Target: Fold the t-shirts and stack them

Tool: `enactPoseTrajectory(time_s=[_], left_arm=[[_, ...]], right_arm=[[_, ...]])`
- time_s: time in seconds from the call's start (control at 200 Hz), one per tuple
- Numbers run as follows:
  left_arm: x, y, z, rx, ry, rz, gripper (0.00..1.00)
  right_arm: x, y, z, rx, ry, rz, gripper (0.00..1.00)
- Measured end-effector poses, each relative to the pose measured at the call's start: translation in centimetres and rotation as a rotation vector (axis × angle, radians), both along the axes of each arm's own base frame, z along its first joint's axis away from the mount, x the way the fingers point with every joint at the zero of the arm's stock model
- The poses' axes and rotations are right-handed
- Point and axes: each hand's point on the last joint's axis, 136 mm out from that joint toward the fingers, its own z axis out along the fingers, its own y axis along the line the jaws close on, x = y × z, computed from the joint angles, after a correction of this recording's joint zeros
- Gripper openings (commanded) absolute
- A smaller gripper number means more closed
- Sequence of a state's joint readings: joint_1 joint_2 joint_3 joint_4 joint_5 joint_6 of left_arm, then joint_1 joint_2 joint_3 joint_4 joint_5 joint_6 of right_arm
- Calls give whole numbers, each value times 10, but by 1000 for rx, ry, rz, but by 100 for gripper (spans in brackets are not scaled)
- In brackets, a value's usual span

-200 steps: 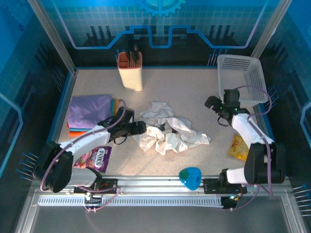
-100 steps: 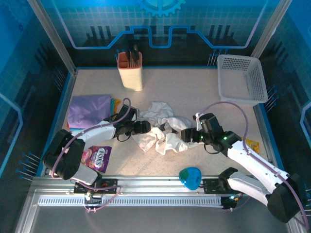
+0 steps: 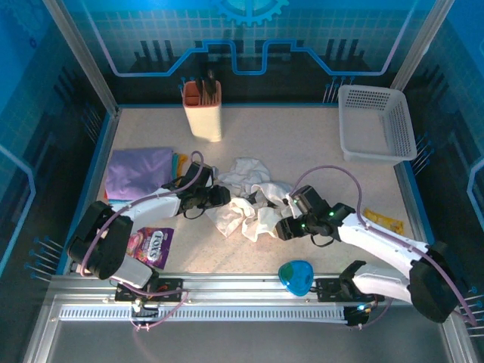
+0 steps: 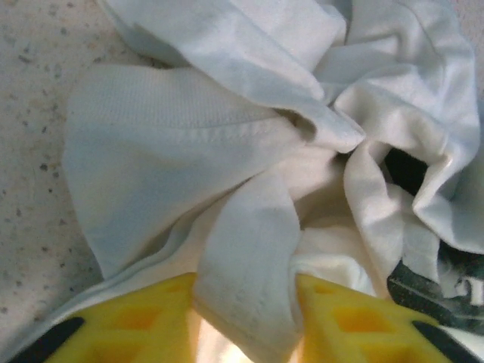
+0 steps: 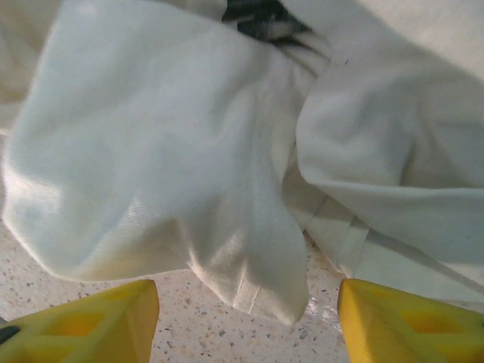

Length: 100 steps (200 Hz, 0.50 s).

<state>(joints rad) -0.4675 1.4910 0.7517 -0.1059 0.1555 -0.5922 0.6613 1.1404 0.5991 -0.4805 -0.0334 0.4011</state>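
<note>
A crumpled white t-shirt (image 3: 253, 206) with small dark marks lies in the middle of the table. My left gripper (image 3: 224, 198) is at its left edge. In the left wrist view that gripper (image 4: 246, 306) is closing on a thick fold of the white t-shirt (image 4: 189, 151), lying between the yellow fingers (image 4: 136, 321). My right gripper (image 3: 282, 227) is at the shirt's near right edge. It (image 5: 246, 302) stands open, low over the table, with a loose hem corner of the t-shirt (image 5: 151, 151) hanging between the fingers (image 5: 393, 318), untouched. A folded lavender t-shirt (image 3: 138, 172) rests on an orange-edged one (image 3: 115, 206) at the left.
A purple snack packet (image 3: 151, 246) lies near the left arm's base. A white perforated basket (image 3: 376, 125) stands at the back right and a tan holder (image 3: 203, 112) at the back. A yellow packet (image 3: 382, 221) lies behind the right arm, a teal object (image 3: 295, 277) at the front edge.
The right arm swung from beside the basket down to the shirt's near right edge, its jaws narrowing. The left jaws narrowed around a fold of the shirt.
</note>
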Motion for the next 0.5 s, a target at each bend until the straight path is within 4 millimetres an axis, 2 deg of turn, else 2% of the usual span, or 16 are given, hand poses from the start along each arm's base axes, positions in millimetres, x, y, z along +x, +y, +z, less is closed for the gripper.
enactPoseTrajectory(time_s=[0.07, 0.15, 0.225, 0.28, 0.355, 0.425, 0.5], left_arm=[[1, 0, 1, 1, -3, -1, 19], [3, -1, 3, 1, -11, -4, 15], [5, -1, 6, 3, -19, -4, 9], [6, -1, 7, 9, -23, -7, 5], [8, 0, 11, 17, -23, -3, 1], [10, 0, 21, 29, -32, -7, 1], [16, 0, 40, 41, -69, -14, 1]], right_arm=[[-1, 1, -8, -11, 24, 9, 56], [-1, 2, -16, -23, 47, 6, 37], [0, 2, -20, -32, 57, 6, 23], [2, 2, -20, -32, 51, -3, 17], [5, 3, -15, -28, 28, -7, 0], [13, 1, -5, -30, -16, -26, 0], [26, -2, 19, -23, -113, -58, 0]])
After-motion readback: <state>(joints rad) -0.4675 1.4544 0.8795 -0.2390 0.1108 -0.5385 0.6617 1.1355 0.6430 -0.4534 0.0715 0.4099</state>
